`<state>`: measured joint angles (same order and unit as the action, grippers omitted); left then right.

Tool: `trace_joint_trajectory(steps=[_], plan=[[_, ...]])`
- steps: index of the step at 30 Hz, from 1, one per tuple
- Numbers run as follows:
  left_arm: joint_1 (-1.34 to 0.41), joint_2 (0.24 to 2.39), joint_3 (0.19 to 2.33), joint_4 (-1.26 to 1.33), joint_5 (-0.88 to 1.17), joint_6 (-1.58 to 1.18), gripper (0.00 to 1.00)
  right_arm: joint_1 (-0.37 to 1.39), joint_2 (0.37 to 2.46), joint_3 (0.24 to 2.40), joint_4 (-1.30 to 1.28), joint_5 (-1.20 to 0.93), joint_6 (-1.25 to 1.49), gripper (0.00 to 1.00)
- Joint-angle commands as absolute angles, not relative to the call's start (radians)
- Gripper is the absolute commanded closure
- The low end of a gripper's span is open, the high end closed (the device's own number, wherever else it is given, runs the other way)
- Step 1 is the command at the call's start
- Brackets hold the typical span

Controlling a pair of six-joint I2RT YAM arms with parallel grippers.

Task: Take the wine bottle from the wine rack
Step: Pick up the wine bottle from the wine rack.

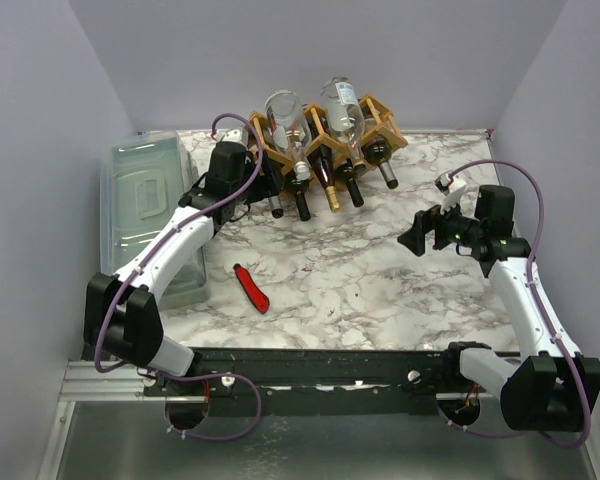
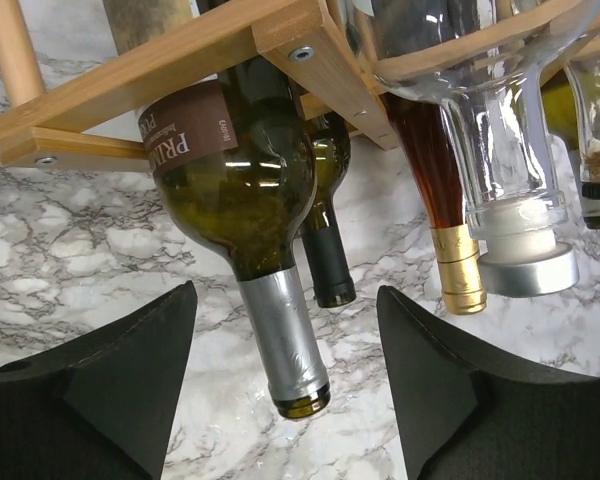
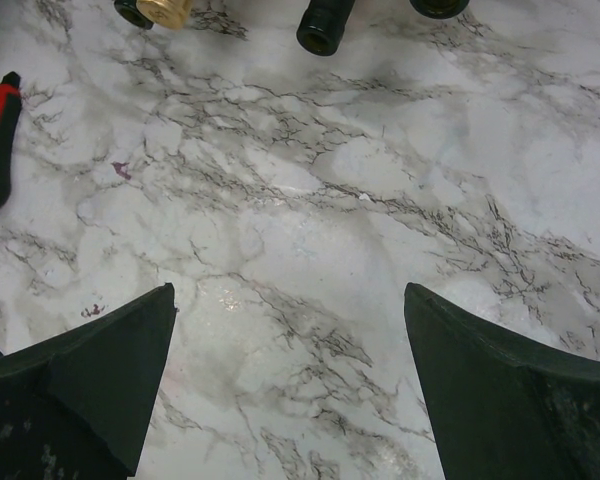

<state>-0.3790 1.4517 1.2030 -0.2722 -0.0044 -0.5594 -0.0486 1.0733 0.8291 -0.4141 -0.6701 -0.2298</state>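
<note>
At the left end of the wine rack [image 2: 170,65], a green bottle [image 2: 245,190] is lodged, neck sloped toward the bench [image 1: 380,270]. Its foil neck is flanked, untouched, by the parted left fingers [image 2: 110,390]. Right of the rack, the right fingers [image 3: 90,390] are spread wide.

The 2 fingers [image 2: 130,385] of the left gripper [image 2: 285,290] are matt black and smooth, like plastic. Between them the wine bottle [image 2: 245,190] is glossy dark green glass with a crinkled silver foil neck (its brown label looks like paper). Beyond the claw, the wine rack [image 2: 180,55] is pale, smooth wood with metal screws [image 2: 301,53]. Beneath the claw, the table [image 2: 60,260] has a sleek marbled sheen.
</note>
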Motion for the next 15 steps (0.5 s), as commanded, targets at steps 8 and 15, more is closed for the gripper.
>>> trace_joint_trajectory(steps=[8, 15], plan=[[-0.37, 1.528, 1.171, -0.168, 0.046, -0.582, 0.3, -0.046, 1.079, 0.853, -0.432, -0.648, -0.247, 0.0], [-0.368, 1.56, 1.15, -0.141, 0.024, -0.595, 0.35, -0.046, 1.079, 0.854, -0.434, -0.647, -0.249, 0.0]])
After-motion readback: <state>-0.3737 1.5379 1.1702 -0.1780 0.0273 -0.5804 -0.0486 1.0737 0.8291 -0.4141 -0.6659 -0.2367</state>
